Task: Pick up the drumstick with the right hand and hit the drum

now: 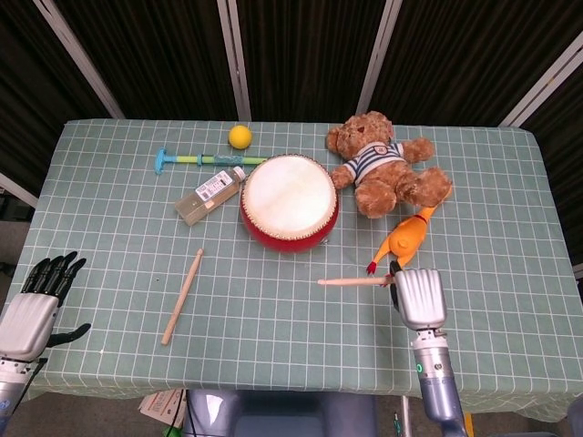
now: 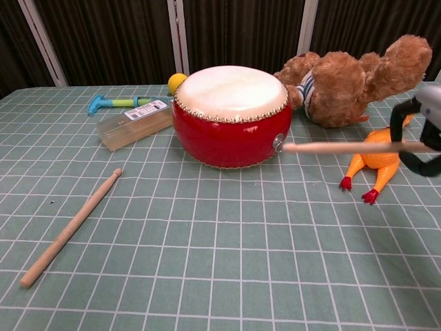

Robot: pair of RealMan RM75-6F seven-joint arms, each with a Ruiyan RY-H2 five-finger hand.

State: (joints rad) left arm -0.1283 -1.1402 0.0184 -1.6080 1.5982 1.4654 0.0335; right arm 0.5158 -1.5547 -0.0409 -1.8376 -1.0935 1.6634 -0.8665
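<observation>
A red drum (image 1: 289,201) (image 2: 231,115) with a pale skin stands mid-table. My right hand (image 1: 417,297) (image 2: 422,138) grips a wooden drumstick (image 1: 353,281) (image 2: 344,146) near the front right of the table. The stick points left, level, its tip clear of the drum's front right side. A second drumstick (image 1: 182,296) (image 2: 70,228) lies on the cloth at the front left. My left hand (image 1: 35,306) hangs off the table's front left corner, fingers apart and holding nothing.
A teddy bear (image 1: 386,166) (image 2: 351,80) and an orange rubber chicken (image 1: 406,238) (image 2: 375,160) lie right of the drum. Behind and left of it are a clear bottle (image 1: 210,195) (image 2: 133,123), a teal stick toy (image 1: 202,160) and a yellow ball (image 1: 240,137).
</observation>
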